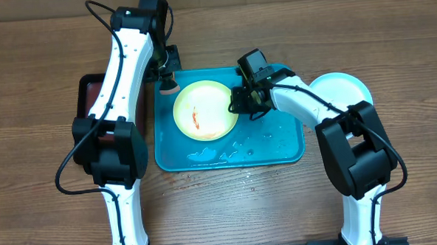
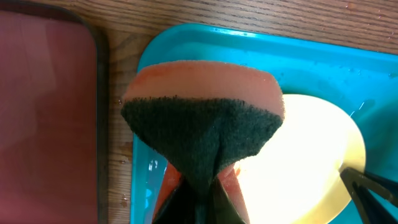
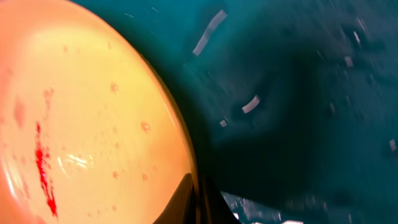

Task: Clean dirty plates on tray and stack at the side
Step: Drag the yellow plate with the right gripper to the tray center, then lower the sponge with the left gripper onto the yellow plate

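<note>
Scrub step, we reckon: left fingers [image 2: 186,208] clamp the sponge [image 2: 199,118] over the tray [image 1: 279,153] far-left corner. Right fingers [image 3: 186,199] pinch the right rim of the smeared plate [image 1: 205,110], mid-tray. Next we need sponge on the red streak [image 1: 195,119], w/ steady pressure.

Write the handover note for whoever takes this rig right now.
Left gripper: shut on the sponge, over the turquoise tray, left end.
Right gripper: shut on the yellow-green plate, right rim.
That plate lies in the tray, red smear on it; a pale mint plate sits on the table right of the tray.
Done: the pale mint plate is out.
Left: scrub the smear, stack this plate beside.
</note>
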`<state>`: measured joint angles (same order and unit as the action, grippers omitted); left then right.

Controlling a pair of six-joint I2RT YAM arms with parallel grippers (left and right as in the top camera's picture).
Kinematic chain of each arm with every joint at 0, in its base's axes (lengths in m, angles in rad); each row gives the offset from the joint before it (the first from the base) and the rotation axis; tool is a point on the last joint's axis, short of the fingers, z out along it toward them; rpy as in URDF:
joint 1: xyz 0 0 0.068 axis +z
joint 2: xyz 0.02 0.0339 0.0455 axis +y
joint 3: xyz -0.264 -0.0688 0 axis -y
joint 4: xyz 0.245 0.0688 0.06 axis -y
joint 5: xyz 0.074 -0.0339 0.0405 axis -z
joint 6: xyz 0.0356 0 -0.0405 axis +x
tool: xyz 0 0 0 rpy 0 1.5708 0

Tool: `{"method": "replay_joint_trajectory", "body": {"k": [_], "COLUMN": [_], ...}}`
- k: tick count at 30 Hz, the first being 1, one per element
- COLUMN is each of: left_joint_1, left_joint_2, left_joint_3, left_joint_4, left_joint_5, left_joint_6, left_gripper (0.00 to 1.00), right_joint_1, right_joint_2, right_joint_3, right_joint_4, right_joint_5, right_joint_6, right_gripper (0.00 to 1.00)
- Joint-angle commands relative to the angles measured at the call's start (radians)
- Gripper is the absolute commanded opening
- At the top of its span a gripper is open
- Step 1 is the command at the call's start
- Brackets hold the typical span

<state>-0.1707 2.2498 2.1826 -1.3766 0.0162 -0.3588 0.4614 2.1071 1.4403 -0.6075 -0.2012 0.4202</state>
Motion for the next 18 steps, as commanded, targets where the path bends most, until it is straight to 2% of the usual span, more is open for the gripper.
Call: {"method": "replay_joint_trajectory", "body": {"k": [1,9,18], "left_joint_1": [-0.014,-0.035,-0.078], "left_joint_2": [0.002,0.002,0.002], "left_joint_3": [-0.003,-0.022,-0.211], "left_joint_4": [0.001,-0.014,0.067], "left_joint_5": [0.011,0.011,0.033], "left_joint_6": [0.015,0.040,0.183], "left_gripper": [0.04,0.04,0.04], "right_joint_1": [0.026,0.033,0.033], "right_joint_2": [0.016,0.016,0.016], "right_joint_3": [-0.004,-0.009,-0.009], "right_joint_4": [-0.039,-0.030,-0.030], "right_joint_5": [0.093,0.101,0.103], "right_joint_6": [0.198,0.208,0.201], "right_gripper": [0.04,0.04,0.04]}}
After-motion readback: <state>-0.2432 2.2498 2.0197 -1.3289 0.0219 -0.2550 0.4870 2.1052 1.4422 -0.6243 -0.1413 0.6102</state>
